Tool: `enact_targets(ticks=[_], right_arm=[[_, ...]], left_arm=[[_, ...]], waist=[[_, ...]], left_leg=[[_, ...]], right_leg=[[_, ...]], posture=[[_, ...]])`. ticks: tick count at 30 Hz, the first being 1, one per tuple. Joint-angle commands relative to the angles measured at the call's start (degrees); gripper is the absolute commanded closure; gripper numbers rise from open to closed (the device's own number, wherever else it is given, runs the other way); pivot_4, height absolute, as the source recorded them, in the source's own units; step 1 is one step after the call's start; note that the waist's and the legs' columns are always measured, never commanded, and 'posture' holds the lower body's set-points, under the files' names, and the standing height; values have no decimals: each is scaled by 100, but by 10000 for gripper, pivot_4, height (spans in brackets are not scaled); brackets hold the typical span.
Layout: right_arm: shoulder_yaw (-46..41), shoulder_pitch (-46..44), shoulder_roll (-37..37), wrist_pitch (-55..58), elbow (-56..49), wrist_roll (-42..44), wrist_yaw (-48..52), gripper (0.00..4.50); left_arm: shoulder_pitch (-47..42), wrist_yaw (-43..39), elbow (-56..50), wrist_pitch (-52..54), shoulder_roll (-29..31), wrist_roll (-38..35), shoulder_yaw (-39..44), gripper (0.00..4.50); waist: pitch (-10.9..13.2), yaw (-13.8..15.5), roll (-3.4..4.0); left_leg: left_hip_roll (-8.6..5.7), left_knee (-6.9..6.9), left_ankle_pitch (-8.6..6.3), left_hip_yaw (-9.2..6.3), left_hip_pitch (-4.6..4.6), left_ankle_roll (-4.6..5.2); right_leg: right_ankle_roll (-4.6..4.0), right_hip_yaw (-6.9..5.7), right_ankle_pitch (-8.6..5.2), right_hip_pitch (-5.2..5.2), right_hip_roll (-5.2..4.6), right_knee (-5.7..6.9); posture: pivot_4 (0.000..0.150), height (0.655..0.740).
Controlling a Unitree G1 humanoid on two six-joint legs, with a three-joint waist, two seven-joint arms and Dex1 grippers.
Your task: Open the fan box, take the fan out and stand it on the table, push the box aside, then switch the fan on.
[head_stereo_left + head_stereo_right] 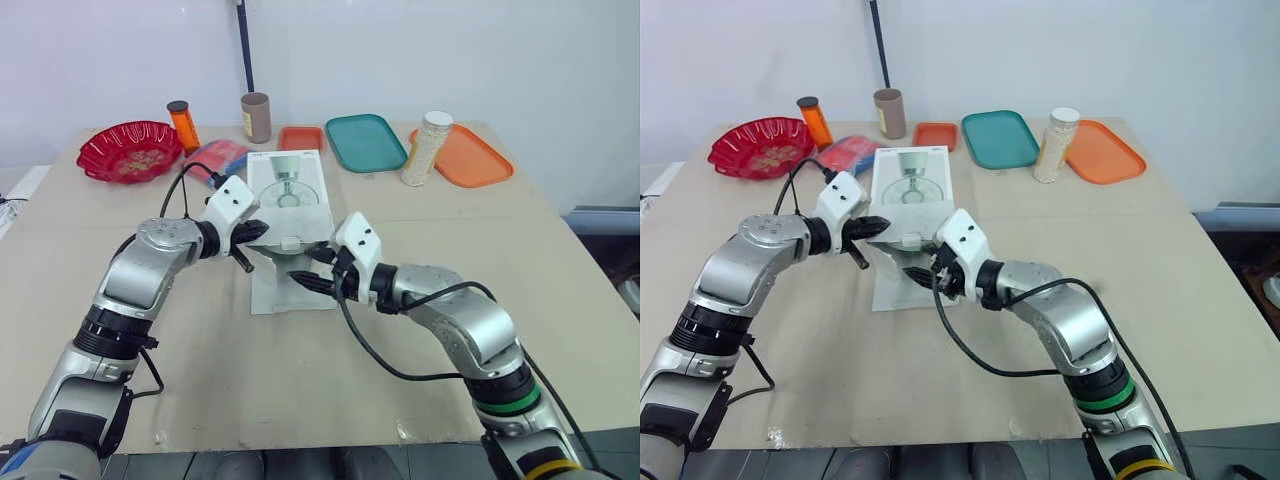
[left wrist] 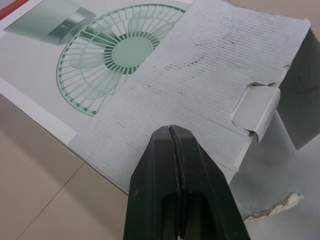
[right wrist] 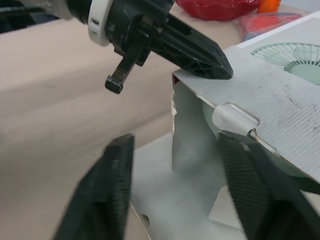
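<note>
The white fan box (image 1: 290,185), with a green fan pictured on its top, lies flat in the middle of the table. Its near end is open: the top flap (image 2: 200,85) is raised and a lower flap (image 1: 290,292) lies flat on the table. My left gripper (image 1: 262,231) is shut, with its tip resting on the near left corner of the raised flap (image 3: 260,90). The right gripper (image 3: 175,142) stands open just in front of the box's opening, with nothing between its fingers. What is inside the box is shadowed.
Along the back of the table stand a red bowl (image 1: 130,150), an orange bottle (image 1: 182,125), a brown cup (image 1: 256,117), a small orange tray (image 1: 300,137), a teal tray (image 1: 365,142), a jar of white grains (image 1: 427,148) and an orange tray (image 1: 470,155). A red and blue packet (image 1: 215,157) lies left of the box.
</note>
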Motion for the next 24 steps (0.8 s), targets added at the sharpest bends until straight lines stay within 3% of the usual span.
enact_targets(ticks=[1,2,3,18,24], right_arm=[[147,-148,205,-93,-116,-144,-128,36837],[191,-184,294,-59,-108,-178,-193,42498],[210,-205,354,-37,-98,-204,-227,44380],[341,-268,767,587,367,-1007,-1135,44380],[226,-17,316,901,-164,-1251,-1276,44380]], left_arm=[[16,-10,186,48,9,120,-29,45000],[7,-14,199,46,1,118,-22,45000],[-6,-15,215,44,-8,117,-19,45000],[-36,-57,269,-9,-33,122,-12,45000],[-38,-93,272,-25,-61,114,-38,45000]], waist=[[-1,0,-1],[-1,0,-1],[-1,0,-1],[-2,0,0],[-2,4,-1]], left_leg=[[0,0,0,0,0,0],[0,0,0,-1,1,0],[0,0,0,-1,1,0],[-1,0,2,-3,1,-4],[-4,0,2,-3,-1,-4]], right_leg=[[0,0,0,1,0,0],[0,-1,0,2,0,0],[0,0,0,2,0,0],[0,-2,0,1,-1,0],[1,-3,0,1,-5,0]], posture=[[1500,7400],[1500,7400],[1500,7400],[1500,7400],[1500,7400]])
